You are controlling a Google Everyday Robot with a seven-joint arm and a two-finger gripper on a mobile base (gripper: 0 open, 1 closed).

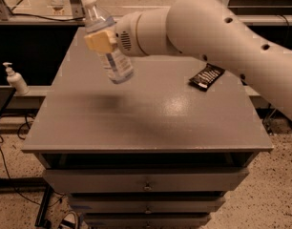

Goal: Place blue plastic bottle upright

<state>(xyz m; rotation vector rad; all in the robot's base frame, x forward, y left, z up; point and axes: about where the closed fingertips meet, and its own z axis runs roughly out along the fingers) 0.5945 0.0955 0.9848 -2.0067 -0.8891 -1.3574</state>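
The blue plastic bottle [108,44] is a clear bluish bottle with a white cap at its top end and a white label. It hangs in the air above the left middle of the grey table [146,123], nearly upright, its bottom leaning a little right. My gripper [102,41] is shut on the bottle around its upper body, with a yellowish finger pad [100,42] showing in front. The big white arm reaches in from the right. The bottle's bottom is clear of the tabletop.
A dark snack packet [206,76] lies on the table's right side. A white pump-dispenser bottle [15,79] stands on a lower shelf at the left. Drawers [146,180] sit under the tabletop. A bench runs along the back.
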